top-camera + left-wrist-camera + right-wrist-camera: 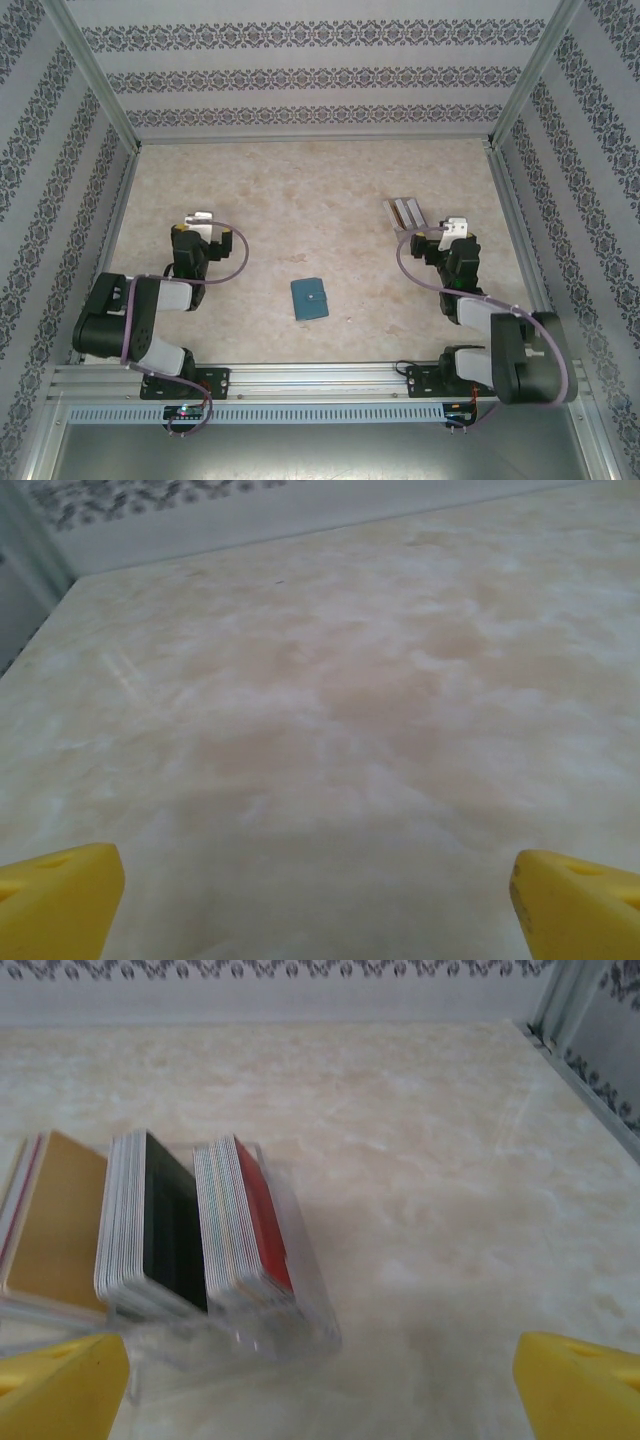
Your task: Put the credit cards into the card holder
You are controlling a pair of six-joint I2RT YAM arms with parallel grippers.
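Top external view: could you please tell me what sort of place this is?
Probably a robot test cell: patterned wall panels close in a marble-look tabletop, aluminium frame posts stand at its corners, and the left arm and right arm are bolted to a rail.

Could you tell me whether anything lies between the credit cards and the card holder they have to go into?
Nothing visible does: only bare table separates the credit cards, standing in their clear tray, from the card holder.
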